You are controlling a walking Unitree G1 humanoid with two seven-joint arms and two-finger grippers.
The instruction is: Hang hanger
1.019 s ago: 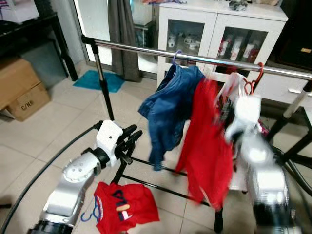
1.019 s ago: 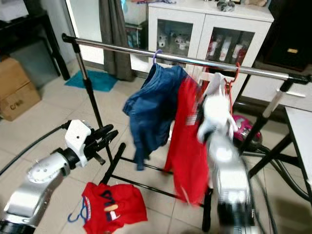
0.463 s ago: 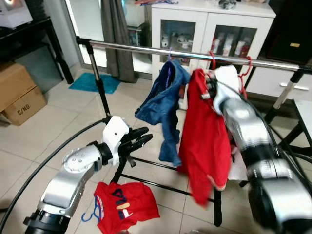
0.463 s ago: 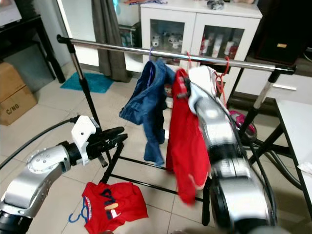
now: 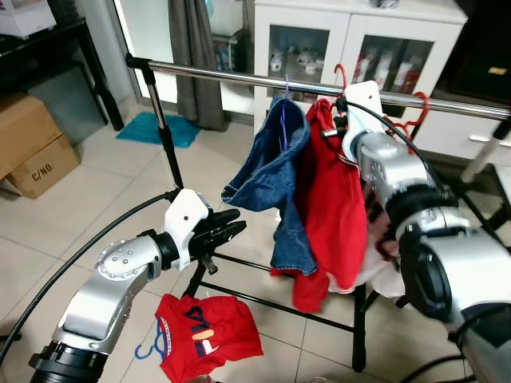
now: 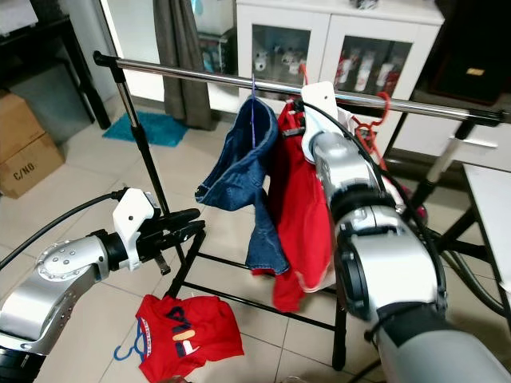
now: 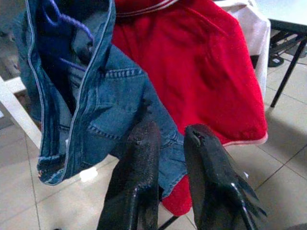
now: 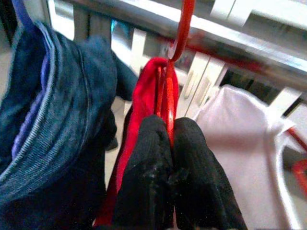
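With the right pincer [image 8: 169,139] clamped on the red hanger [image 8: 178,36], hook it squarely over the rail [image 5: 239,77]; left pincer [image 7: 168,158] slightly apart.

The red hanger [image 8: 171,72] stands upright, its neck pinched between the right gripper's [image 8: 171,125] black fingers, its hook curling up over the steel rail [image 5: 239,76] just above them. From it droops the red shirt [image 5: 339,207] (long and crumpled), falling below the gripper beside the denim garment [image 5: 271,175].

Beige tiled floor [image 5: 96,207], white glass-door cabinet [image 5: 319,48], cardboard box [image 5: 32,152].
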